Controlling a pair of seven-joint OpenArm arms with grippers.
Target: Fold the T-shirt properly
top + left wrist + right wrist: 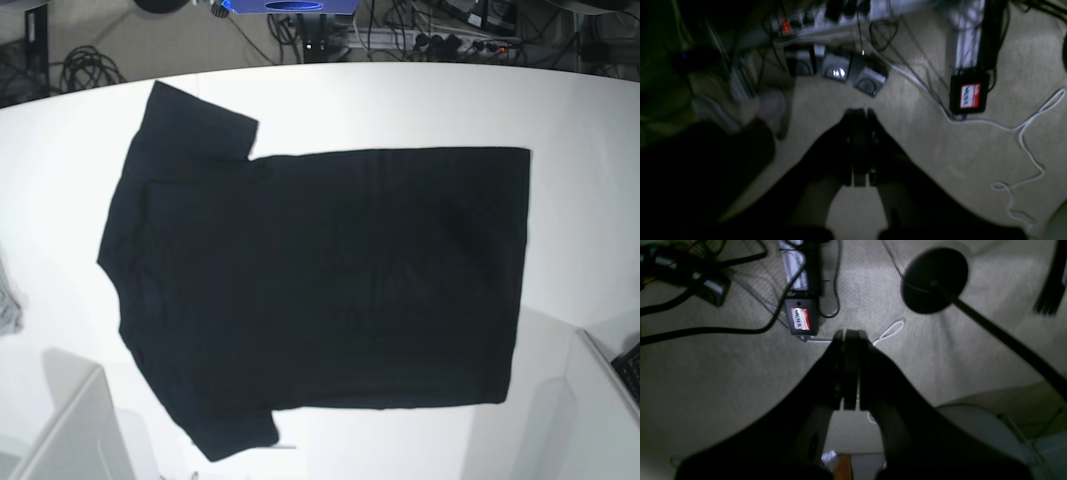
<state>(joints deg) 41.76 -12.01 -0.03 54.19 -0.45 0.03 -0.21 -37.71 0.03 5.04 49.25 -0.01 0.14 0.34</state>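
Note:
The black T-shirt (320, 280) lies spread flat on the white table (400, 105) in the base view, plain side up, collar end to the left and hem to the right. One sleeve points to the far left, the other to the near left. No print shows. My left gripper (859, 112) is shut and empty in the left wrist view, over carpeted floor. My right gripper (851, 334) is shut and empty in the right wrist view, also over floor. Neither gripper's fingers show in the base view, and the shirt does not show in the wrist views.
A small grey cloth scrap (8, 300) lies at the table's left edge. Pale panels stand at the near left (60, 430) and near right (600, 400) corners. Below the grippers are cables, a power strip (813, 20), a labelled black box (801, 320) and a round black stand base (933, 280).

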